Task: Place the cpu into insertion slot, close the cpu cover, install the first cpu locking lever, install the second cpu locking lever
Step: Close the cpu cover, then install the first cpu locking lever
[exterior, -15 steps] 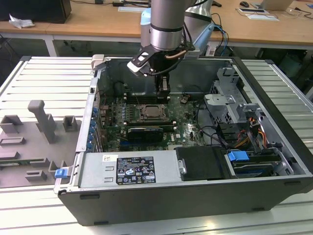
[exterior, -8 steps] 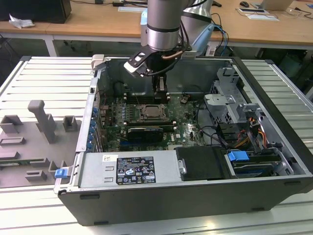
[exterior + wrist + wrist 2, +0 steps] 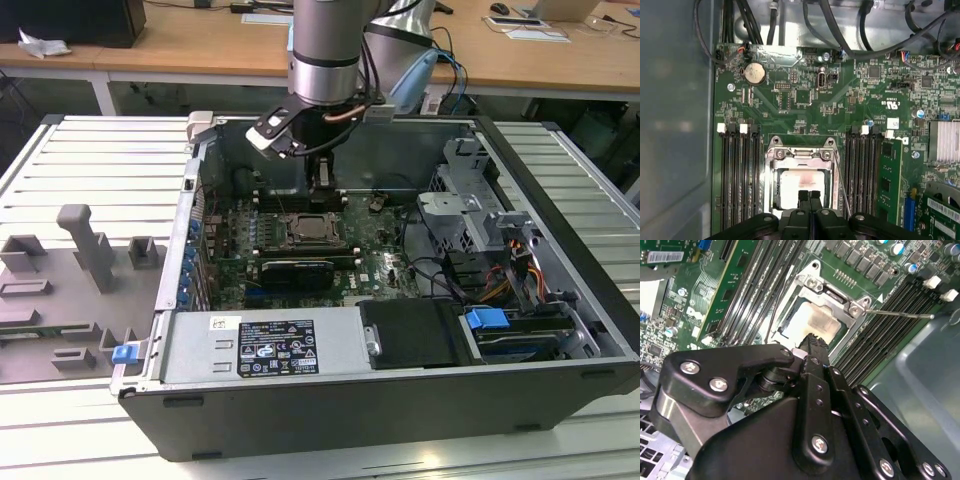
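First wrist view is showing the gripper (image 3: 810,195), jaws clenched empty, hovering over the cpu cover (image 3: 801,154) and seated cpu (image 3: 794,186); probably acting as a pusher.

A ribbed metal counter (image 3: 95,160) is pictured in the exterior view bearing an open computer case (image 3: 400,410), laid on its side at the centre. A grey moulded fixture tray (image 3: 60,300) is set just beside it at nine o'clock.
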{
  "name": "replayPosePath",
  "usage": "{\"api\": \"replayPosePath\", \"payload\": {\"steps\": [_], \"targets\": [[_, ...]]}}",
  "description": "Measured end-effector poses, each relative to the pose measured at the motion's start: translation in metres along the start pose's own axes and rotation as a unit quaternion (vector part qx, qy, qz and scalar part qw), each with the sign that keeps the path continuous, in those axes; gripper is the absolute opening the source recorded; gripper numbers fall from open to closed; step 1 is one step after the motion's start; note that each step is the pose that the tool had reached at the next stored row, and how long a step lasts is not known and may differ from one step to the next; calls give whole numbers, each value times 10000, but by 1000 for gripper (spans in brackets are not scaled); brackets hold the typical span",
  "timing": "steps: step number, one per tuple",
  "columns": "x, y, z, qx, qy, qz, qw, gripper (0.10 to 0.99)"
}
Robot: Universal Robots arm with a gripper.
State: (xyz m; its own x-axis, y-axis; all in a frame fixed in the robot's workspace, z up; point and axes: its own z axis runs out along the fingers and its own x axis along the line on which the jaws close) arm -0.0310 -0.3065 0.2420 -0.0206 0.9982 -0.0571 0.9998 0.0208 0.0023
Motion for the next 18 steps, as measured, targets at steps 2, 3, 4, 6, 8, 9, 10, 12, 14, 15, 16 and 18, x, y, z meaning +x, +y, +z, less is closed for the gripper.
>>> {"api": "replayPosePath", "payload": {"steps": [2, 3, 4, 6, 8, 9, 10, 12, 14, 15, 16, 18], "targets": [[1, -23, 4, 0, 0, 0, 10000, 106], [1, -36, 5, 0, 0, 0, 10000, 106], [2, -50, 5, 0, 1, 0, 10000, 106], [1, -107, -4, -3, -2, 0, 10000, 106], [0, -107, -36, -4, -3, 0, 10000, 106], [-1, -107, -55, -5, -4, 0, 10000, 106], [-3, -107, -95, -5, -3, 1, 10000, 106], [-6, -107, -156, -5, -4, 1, 10000, 106], [-10, -106, -237, -5, -3, 0, 10000, 106], [-14, -106, -311, -5, -3, -6, 10000, 106], [-14, -106, -314, -10, -2, -72, 10000, 106], [-14, -106, -315, -18, -2, -220, 9998, 106]]}}
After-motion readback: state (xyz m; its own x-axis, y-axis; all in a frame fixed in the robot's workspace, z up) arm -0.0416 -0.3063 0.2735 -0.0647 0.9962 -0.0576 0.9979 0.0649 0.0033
